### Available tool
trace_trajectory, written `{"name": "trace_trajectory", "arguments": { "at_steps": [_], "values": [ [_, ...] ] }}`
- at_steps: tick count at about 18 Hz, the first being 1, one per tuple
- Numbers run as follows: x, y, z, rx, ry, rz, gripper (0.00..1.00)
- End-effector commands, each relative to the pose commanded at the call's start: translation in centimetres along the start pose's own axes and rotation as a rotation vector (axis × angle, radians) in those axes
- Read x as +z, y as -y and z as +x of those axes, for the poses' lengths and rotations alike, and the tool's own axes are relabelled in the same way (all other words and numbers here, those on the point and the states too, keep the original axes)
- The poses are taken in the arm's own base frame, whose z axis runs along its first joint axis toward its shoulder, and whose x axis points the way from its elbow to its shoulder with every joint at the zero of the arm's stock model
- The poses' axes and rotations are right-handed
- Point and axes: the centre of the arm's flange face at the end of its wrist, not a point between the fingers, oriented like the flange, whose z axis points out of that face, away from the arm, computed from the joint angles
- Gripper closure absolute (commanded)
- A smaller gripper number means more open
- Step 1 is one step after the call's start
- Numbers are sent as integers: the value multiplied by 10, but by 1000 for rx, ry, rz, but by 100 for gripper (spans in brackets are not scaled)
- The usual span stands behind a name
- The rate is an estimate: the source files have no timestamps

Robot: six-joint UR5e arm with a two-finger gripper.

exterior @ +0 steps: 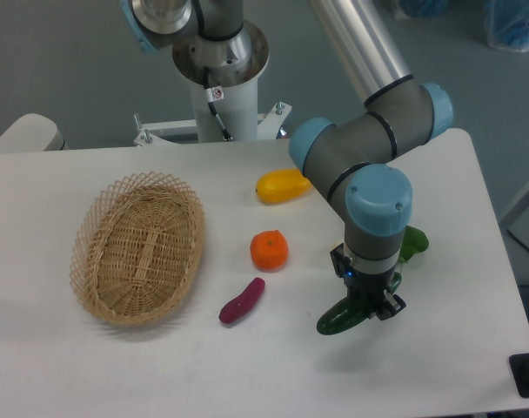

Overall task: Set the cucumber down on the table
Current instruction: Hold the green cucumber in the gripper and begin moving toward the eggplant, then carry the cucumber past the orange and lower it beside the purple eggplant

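Gripping: end effector [367, 306] was clamped around the cucumber [336, 320]
Cucumber: was held above the white tabletop [247, 366]
Nearby: purple vegetable [241, 300]

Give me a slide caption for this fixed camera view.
Gripper holds dark green glossy cucumber over white table, right of empty oval wicker basket.

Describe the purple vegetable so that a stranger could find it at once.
Start at the oval wicker basket on the left of the white table. Just right of its lower end lies the purple vegetable, below the round orange fruit. It is the only purple item, short and slanted.
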Motion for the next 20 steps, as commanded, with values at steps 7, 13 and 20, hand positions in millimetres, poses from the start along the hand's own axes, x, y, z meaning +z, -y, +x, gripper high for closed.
{"name": "trace_trajectory", "arguments": {
  "at_steps": [7,13,20],
  "values": [
    [-3,2,0,3,3,-1,74],
    [3,15,12,6,-12,-9,75],
    [17,69,48,8,-39,-5,75]
  ]
}}
